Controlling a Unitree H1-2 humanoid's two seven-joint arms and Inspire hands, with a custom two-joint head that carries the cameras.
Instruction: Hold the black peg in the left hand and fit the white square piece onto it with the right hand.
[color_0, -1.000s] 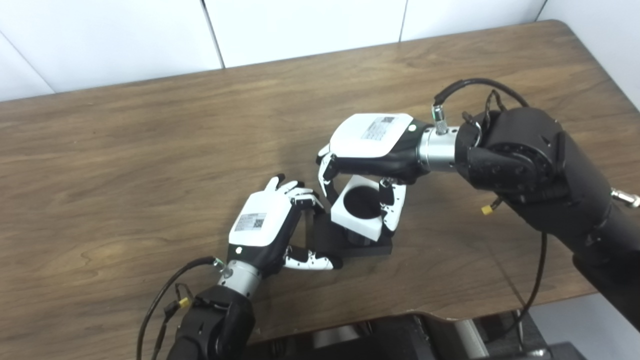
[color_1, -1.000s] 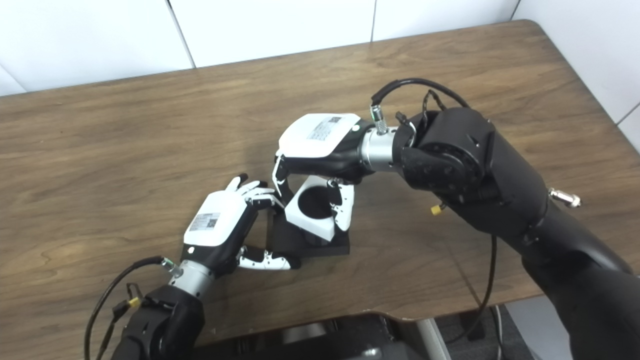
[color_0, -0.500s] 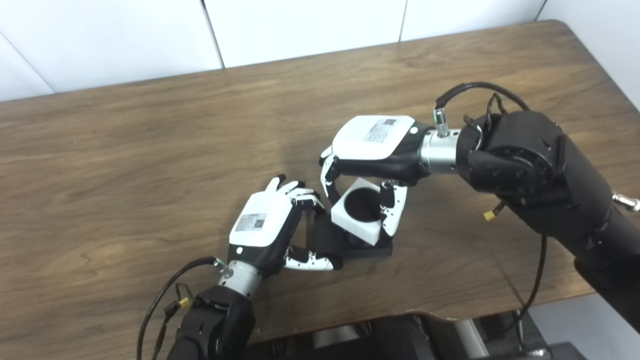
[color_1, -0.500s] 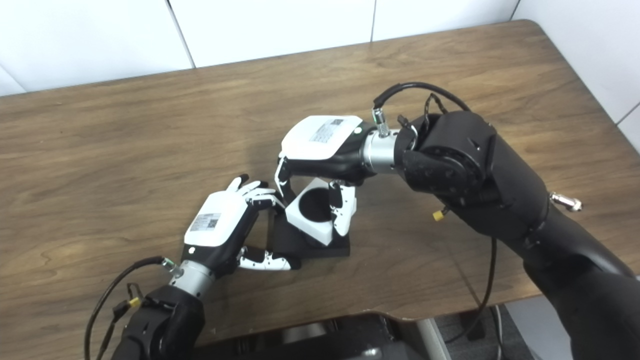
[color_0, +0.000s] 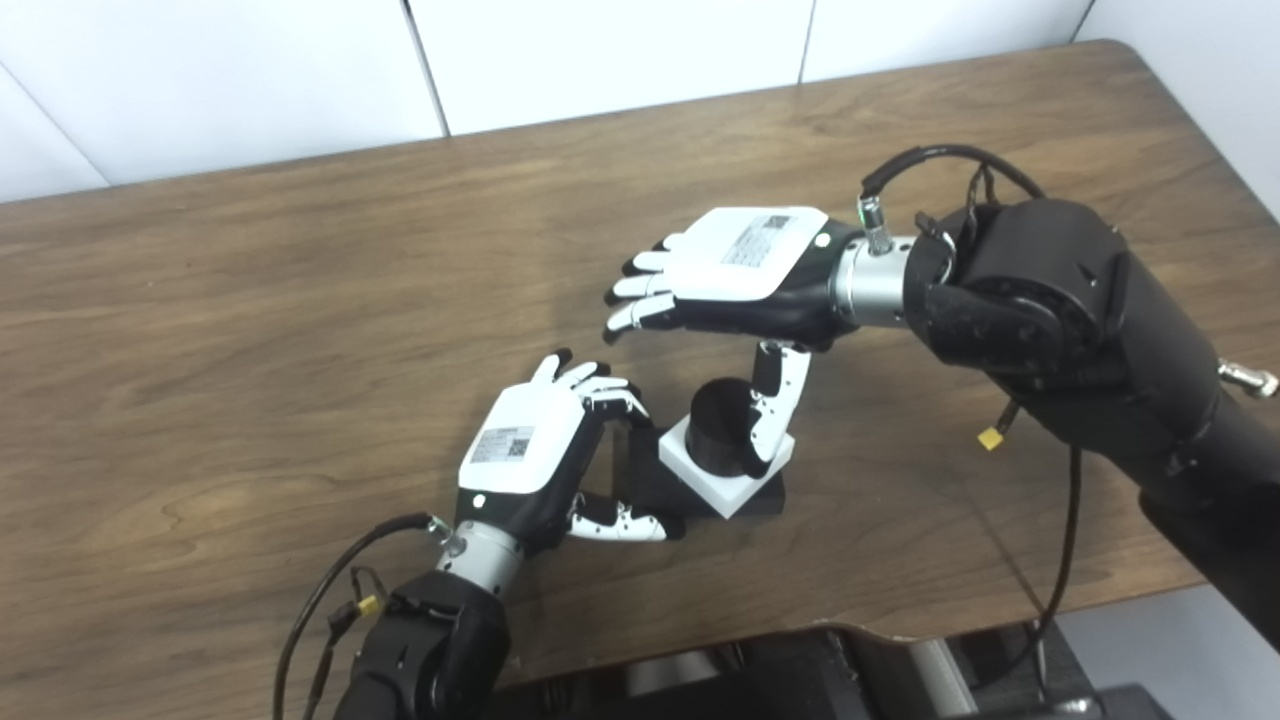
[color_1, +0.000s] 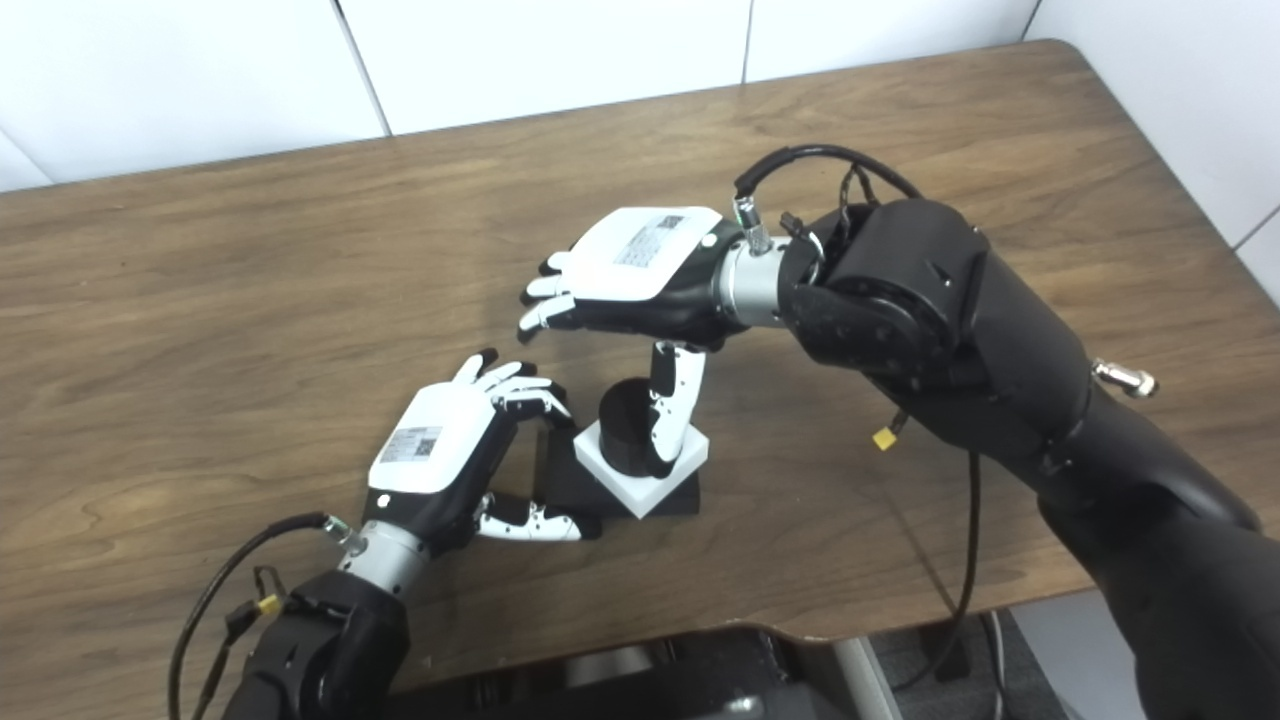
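The white square piece (color_0: 727, 470) is seen seated low on the black peg (color_0: 722, 425), resting on the peg's dark base (color_0: 668, 482), w/ the peg's round top standing clear above it, axis upright. The left hand (color_0: 540, 450) is clamped on the base's left edge, fingers & thumb wrapped around it. The right hand (color_0: 735, 275) is held above & slightly behind the peg, fingers spread apart, nothing held; only its thumb (color_0: 775, 410) hangs down, close against the peg's right side, contact not resolvable. The fit is judged done. The next move turns on 1 relation: the peg lies close beside the right thumb, so a straight upward lift is called for to avoid snagging the thumb.
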